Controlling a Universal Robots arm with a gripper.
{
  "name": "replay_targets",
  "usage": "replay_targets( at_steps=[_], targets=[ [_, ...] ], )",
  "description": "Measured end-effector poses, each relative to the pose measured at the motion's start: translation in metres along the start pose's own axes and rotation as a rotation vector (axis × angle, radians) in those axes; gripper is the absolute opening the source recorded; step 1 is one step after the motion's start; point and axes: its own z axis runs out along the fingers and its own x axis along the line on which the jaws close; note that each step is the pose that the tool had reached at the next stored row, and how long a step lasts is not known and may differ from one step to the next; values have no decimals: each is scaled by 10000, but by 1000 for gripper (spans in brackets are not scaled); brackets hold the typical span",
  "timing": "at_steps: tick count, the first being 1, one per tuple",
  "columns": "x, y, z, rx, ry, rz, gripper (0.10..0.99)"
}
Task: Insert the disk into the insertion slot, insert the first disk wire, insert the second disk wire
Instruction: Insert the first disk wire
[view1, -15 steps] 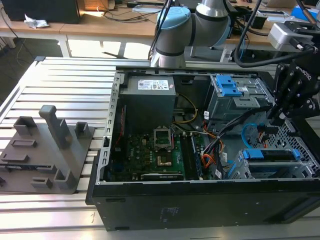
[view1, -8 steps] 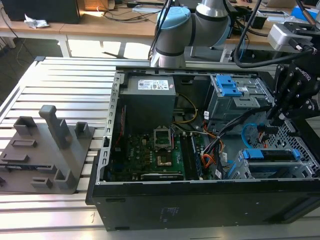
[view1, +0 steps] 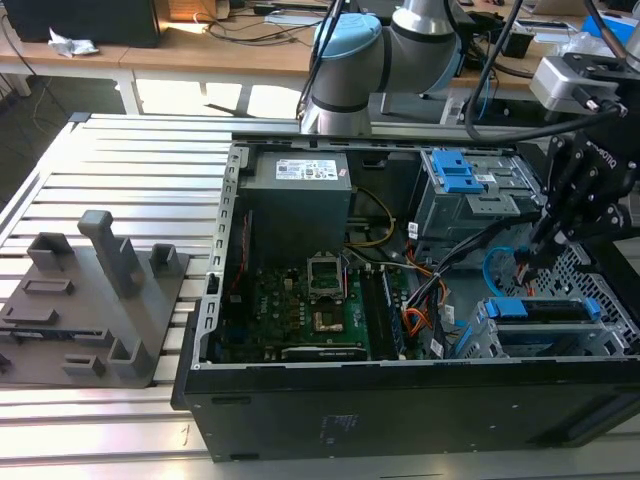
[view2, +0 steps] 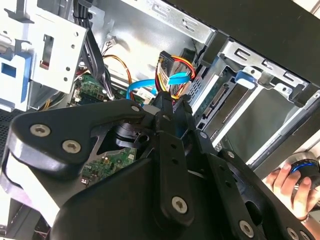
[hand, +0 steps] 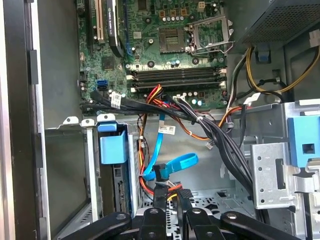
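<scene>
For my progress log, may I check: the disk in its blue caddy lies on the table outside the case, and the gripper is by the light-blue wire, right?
Not quite. The exterior view shows the disk in its blue caddy seated in the insertion slot inside the case, not on the table. The gripper is indeed by the light-blue wire.

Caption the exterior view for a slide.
Gripper inside the open computer case near the second disk wire; the disk sits in the insertion slot.
</scene>
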Motion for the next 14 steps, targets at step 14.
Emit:
replay_targets(
  at_steps=[14],
  targets=[
    [-2, -4, 91, 0, 0, 0, 239]
  ],
)
